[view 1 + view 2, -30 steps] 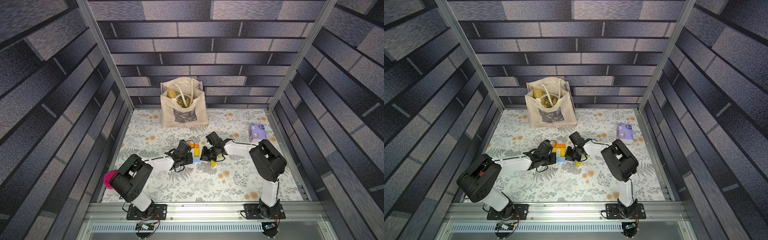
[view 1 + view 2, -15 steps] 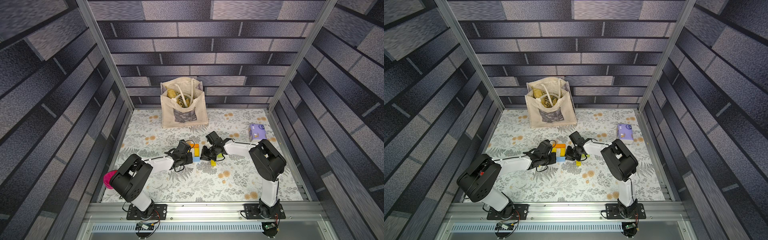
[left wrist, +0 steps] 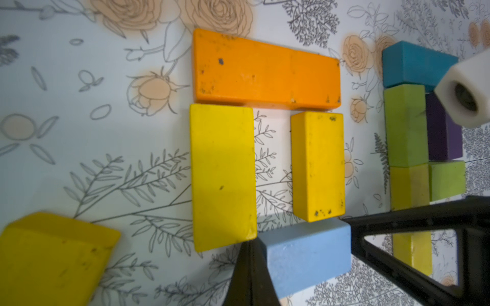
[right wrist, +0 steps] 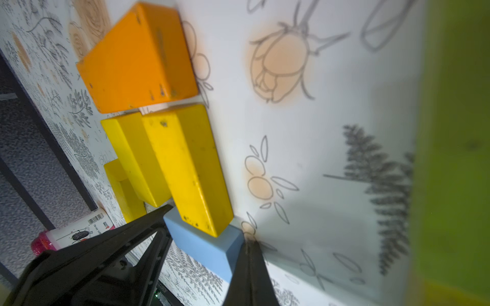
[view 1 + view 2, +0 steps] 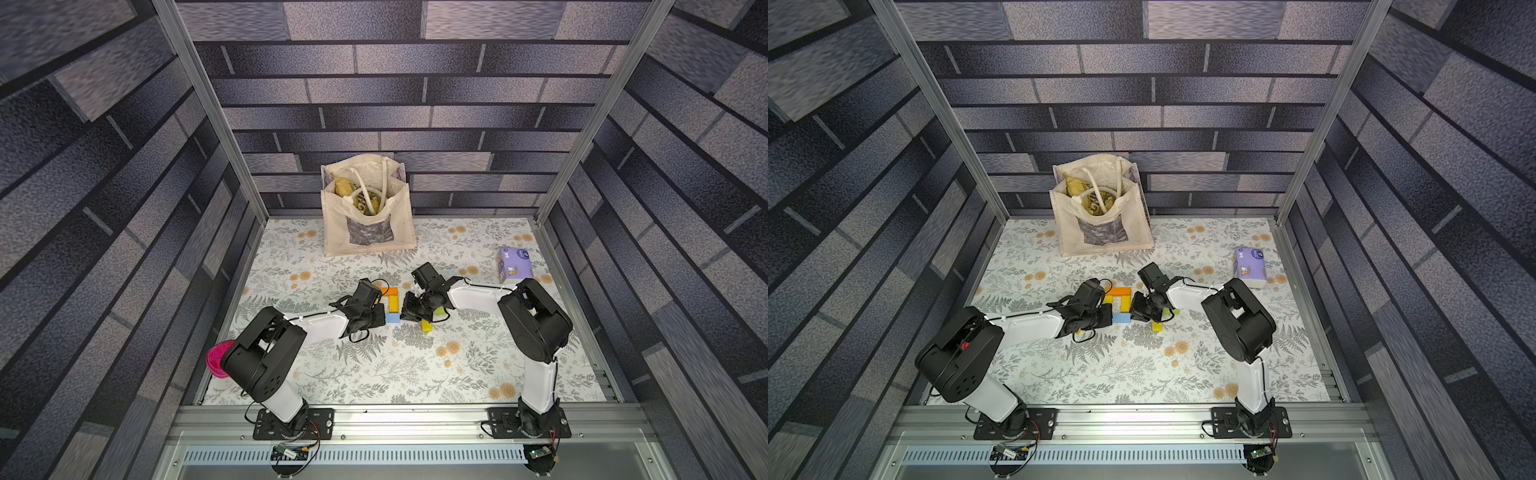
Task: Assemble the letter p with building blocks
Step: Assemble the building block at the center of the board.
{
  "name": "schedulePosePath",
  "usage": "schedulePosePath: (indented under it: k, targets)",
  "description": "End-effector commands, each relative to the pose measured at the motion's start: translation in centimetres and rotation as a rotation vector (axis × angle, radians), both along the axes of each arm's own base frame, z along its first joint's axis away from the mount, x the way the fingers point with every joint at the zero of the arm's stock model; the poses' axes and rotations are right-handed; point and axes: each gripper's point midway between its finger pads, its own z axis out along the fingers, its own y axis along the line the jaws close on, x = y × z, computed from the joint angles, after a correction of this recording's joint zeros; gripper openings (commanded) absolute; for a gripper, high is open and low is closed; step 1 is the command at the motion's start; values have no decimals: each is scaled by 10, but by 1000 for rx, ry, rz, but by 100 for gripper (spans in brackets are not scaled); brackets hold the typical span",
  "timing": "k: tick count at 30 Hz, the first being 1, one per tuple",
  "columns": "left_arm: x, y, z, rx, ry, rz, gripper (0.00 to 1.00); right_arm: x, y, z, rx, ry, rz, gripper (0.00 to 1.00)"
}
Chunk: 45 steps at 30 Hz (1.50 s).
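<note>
Floral tabletop (image 5: 374, 374): both jaws closed, empty, butting opposite ends of light blue rectangular block (image 3: 305, 257). Risk: uneven shove dislodging adjoining short yellow block (image 3: 318, 167).

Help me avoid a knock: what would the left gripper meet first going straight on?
Likely the long yellow block: the shut left gripper sits at its corner, beside the blue block; depth unclear.

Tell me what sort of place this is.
Probably a robot test booth: brick-print wall panels on an aluminium frame, with a left arm and right arm bolted to a rail beside a floral-covered table.
</note>
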Motion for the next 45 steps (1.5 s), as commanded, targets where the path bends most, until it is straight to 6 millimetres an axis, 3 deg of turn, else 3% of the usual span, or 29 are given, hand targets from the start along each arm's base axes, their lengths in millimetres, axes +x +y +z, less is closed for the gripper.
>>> schedulePosePath:
  k: [1, 21, 32, 34, 36, 41, 45]
  targets:
    - [-28, 8, -29, 45, 142, -13, 0, 1, 8, -7, 10, 7, 14, 0]
    - [-25, 9, -31, 49, 155, -4, 0, 1, 8, -10, 11, 15, 16, 0]
    - [-22, 18, -14, 67, 114, 20, 1, 2, 1, 7, -21, -26, 24, 0]
    - [-20, 19, -7, 71, 91, 26, 13, 3, 1, 13, -22, -42, 27, 0]
    - [-18, 20, 1, 67, 64, 27, 14, 6, 0, 21, -22, -65, 31, 0]
    - [-10, 27, 27, 59, -32, 57, 36, 11, 1, 39, -14, -121, 48, 0]
    - [-12, 51, 45, 138, -80, 96, 47, 17, 3, 58, 1, -178, 61, 0]
